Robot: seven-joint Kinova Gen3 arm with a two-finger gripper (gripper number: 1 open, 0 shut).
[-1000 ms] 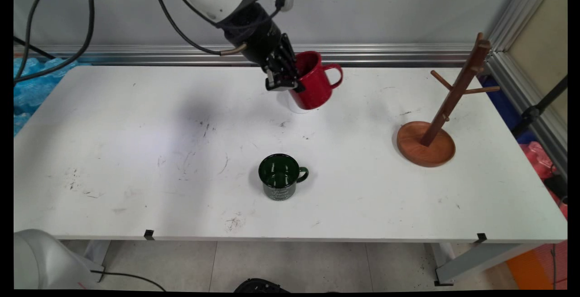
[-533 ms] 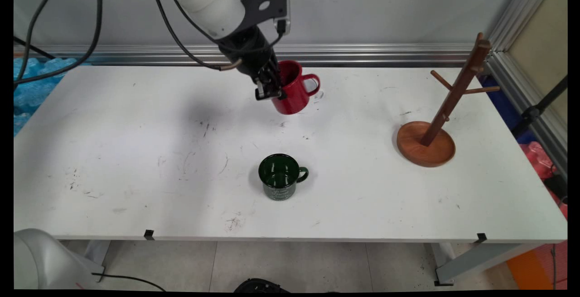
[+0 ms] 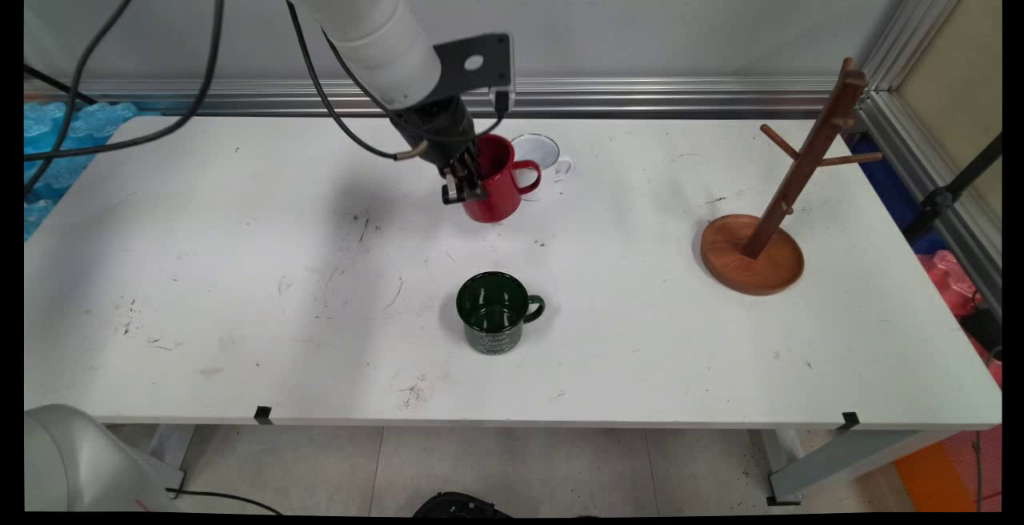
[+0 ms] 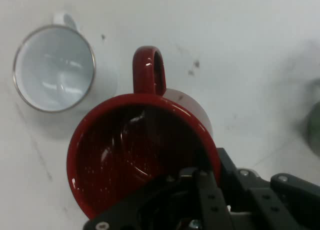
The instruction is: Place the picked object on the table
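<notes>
The gripper (image 3: 462, 186) is pinching the rim of the red mug (image 3: 494, 182), one finger inside, at upper middle. A white mug (image 3: 539, 155) sits just beside it.

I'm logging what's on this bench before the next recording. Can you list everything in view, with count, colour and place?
Red mug: one, red, far middle of the table, upright, its rim pinched by the gripper, handle pointing right.
White mug: one, white with a metal rim, just behind and right of the red mug.
Green mug: one, dark green, near middle of the table, standing alone, handle to the right.
Mug stand: one, brown wood, right side of the table, round base, leaning post with bare pegs.
Table: one, white, scuffed.
Cables: black, hanging at the upper left.
Gripper: one, black, on the white arm, shut on the red mug's rim.
</notes>
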